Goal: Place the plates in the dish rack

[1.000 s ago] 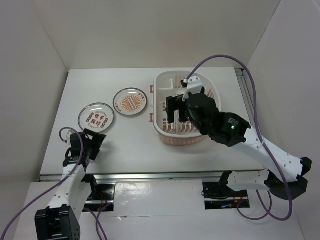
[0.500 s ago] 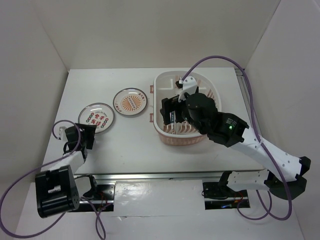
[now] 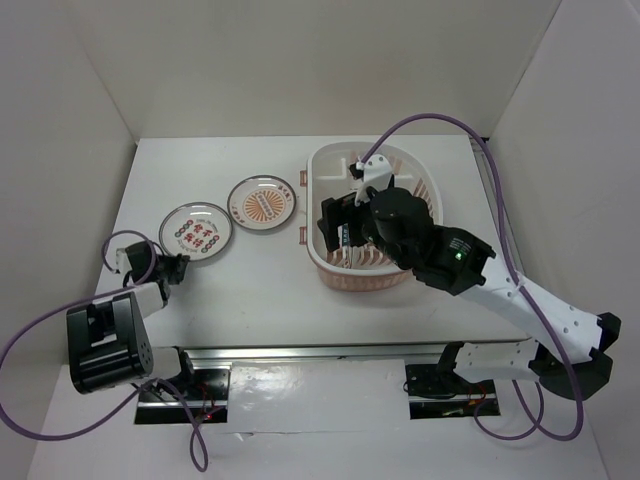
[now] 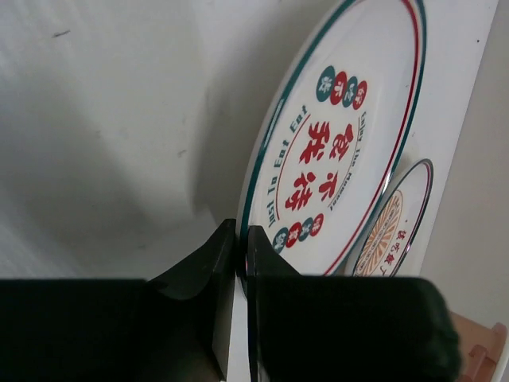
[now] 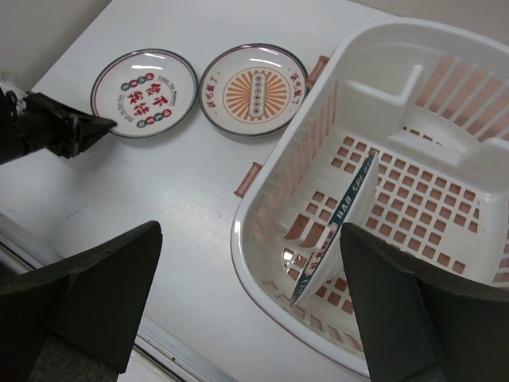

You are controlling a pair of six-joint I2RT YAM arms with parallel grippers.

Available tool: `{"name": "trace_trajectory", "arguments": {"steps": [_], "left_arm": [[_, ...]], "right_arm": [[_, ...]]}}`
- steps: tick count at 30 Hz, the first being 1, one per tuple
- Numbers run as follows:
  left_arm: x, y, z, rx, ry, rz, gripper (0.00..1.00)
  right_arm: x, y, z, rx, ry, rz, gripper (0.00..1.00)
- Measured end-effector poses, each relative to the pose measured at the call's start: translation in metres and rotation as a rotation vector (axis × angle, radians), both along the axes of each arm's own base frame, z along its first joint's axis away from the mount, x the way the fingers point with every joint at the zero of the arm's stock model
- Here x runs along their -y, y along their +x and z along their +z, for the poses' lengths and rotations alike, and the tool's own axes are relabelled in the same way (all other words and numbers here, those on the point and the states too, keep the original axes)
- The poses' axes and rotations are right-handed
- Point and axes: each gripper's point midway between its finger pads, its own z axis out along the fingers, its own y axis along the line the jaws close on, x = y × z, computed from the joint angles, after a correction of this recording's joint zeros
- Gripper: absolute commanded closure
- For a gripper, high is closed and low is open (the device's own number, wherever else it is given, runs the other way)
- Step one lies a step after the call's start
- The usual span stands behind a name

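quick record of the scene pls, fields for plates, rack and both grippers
plates on table: two, side by side left of the rack: red-character plate, sunburst plate
plate in rack: teal-lettered plate, standing on edge, leaning
dish rack: one plate visible inside
left gripper: fingers nearly together at the red-character plate's rim; grip unclear
right gripper: open, over the rack
not yet loaded: two plates
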Motion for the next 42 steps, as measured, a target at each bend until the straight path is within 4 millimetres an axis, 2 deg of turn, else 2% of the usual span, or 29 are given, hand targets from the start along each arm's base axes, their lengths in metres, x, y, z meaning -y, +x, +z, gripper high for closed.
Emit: {"name": "trace_trajectory", "arguments": {"steps": [3,9,12,14,17,20,25,28,30,33,37,39,42], "left_arm": [[-0.005,0.012,0.008,0.009,-0.002,-0.002,1.00],[-0.009,0.013,0.006,-0.053,-0.025,0.008,1.00],[-0.015,0.015,0.016,-0.086,-0.018,0.026,1.00],[-0.019,0.011,0.029,-0.083,0.002,0.045,1.00],[-0.023,-0.006,0.057,-0.060,0.065,0.068,1.00],[-0.019,-0.013,0.096,0.021,0.132,0.027,1.00],[0.012,0.015,0.188,0.248,0.220,-0.248,1.00],[0.045,0.021,0.239,0.407,0.268,-0.467,1.00],[0.068,0.017,0.260,0.503,0.286,-0.609,1.00],[0.094,0.004,0.275,0.596,0.295,-0.773,1.00],[0.123,-0.014,0.290,0.703,0.309,-0.933,1.00],[0.136,-0.020,0.294,0.753,0.306,-0.998,1.00],[0.152,-0.029,0.296,0.801,0.287,-1.080,1.00]], "right_arm": [[0.001,-0.001,0.001,0.001,0.003,0.003,0.00],[0.003,-0.002,0.004,0.008,0.016,0.003,0.00],[0.002,-0.002,0.003,0.007,0.014,0.004,0.00],[0.002,-0.002,0.003,0.007,0.014,0.004,0.00],[0.001,-0.003,0.003,0.010,0.017,0.012,0.00],[-0.007,-0.004,0.006,0.025,0.028,0.056,0.00],[-0.019,-0.006,0.016,0.051,0.033,0.121,0.00],[-0.033,0.002,0.037,0.077,0.041,0.136,0.00],[-0.046,0.015,0.056,0.094,0.065,0.161,0.00],[-0.046,0.035,0.057,0.079,0.082,0.191,0.00],[-0.025,0.072,0.042,0.027,0.100,0.172,0.00],[-0.025,0.076,0.033,-0.004,0.109,0.195,0.00],[-0.038,0.072,0.020,-0.041,0.129,0.264,0.00]]}}
